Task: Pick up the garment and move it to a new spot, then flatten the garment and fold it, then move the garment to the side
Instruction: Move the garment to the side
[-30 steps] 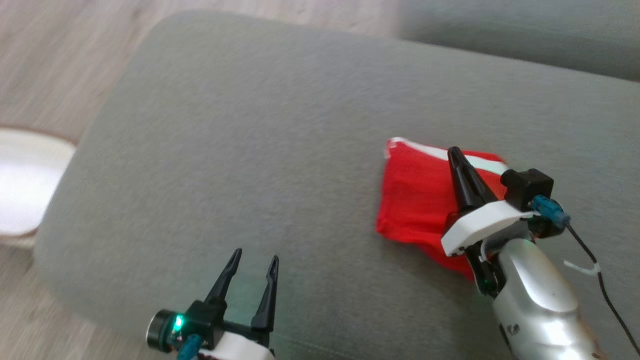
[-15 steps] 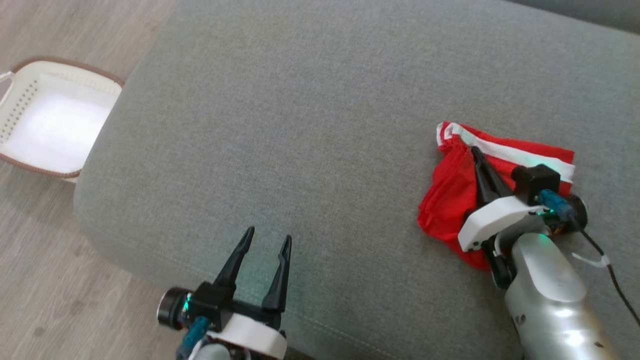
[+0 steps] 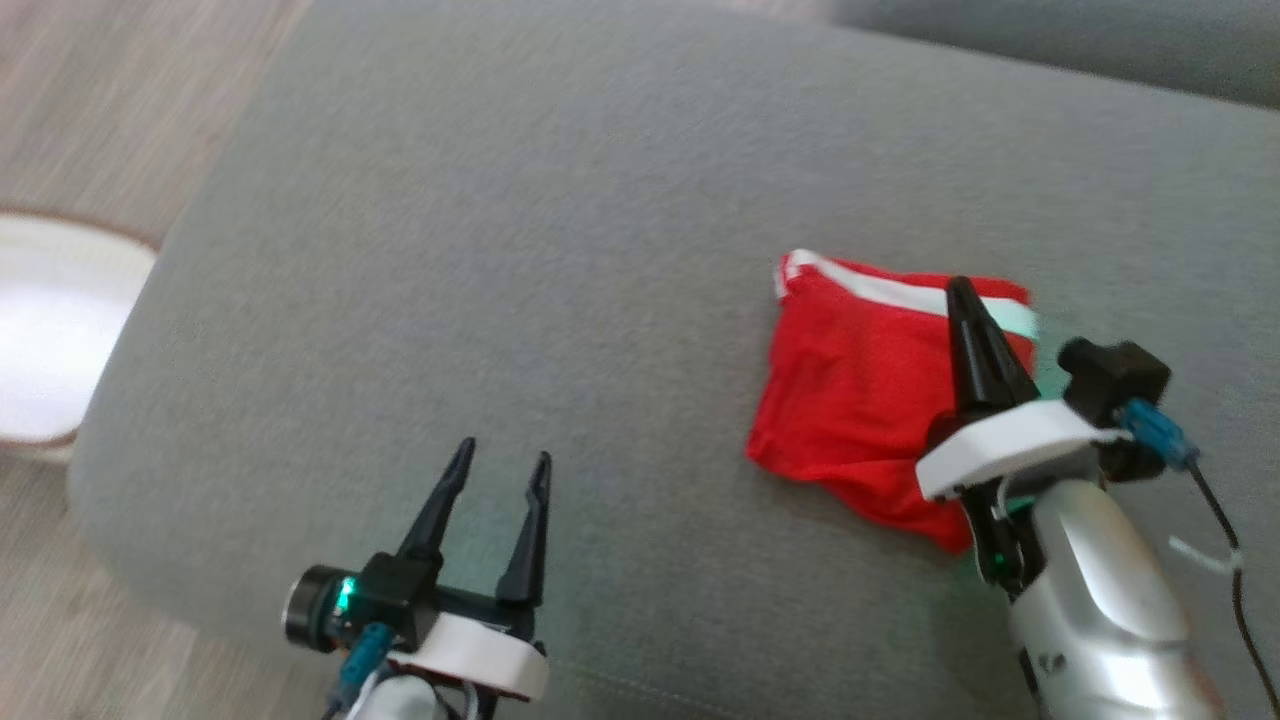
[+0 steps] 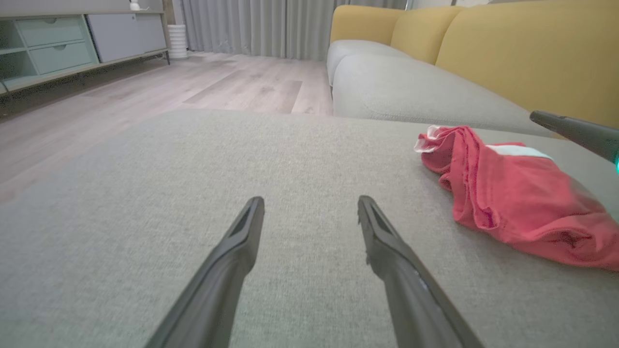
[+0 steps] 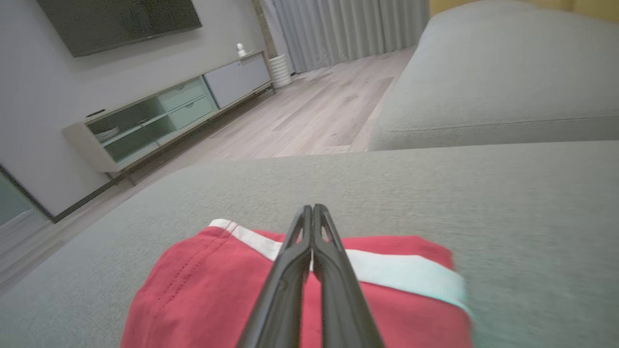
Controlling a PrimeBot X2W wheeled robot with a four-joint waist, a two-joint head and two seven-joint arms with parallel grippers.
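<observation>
The garment (image 3: 850,390) is a red piece with a white band along its far edge, lying folded on the grey cushion (image 3: 560,250). My right gripper (image 3: 961,290) is shut with nothing between its fingers and reaches over the garment's right part. In the right wrist view the closed fingertips (image 5: 309,209) point across the garment (image 5: 203,285) toward its white band. In the left wrist view one right finger (image 4: 573,129) hovers just above the garment (image 4: 512,193). My left gripper (image 3: 502,455) stands open and empty over bare cushion, well left of the garment, as the left wrist view (image 4: 310,200) also shows.
A white basket (image 3: 40,330) sits on the wood floor off the cushion's left edge. A grey sofa seat (image 4: 411,92) with yellow backs lies beyond the cushion. A low TV cabinet (image 5: 159,116) stands along the far wall.
The head camera has swung about. The garment looked bunched half a second ago and now lies flatter. My right gripper stays shut, now nearer the garment's right edge. The left gripper stays open.
</observation>
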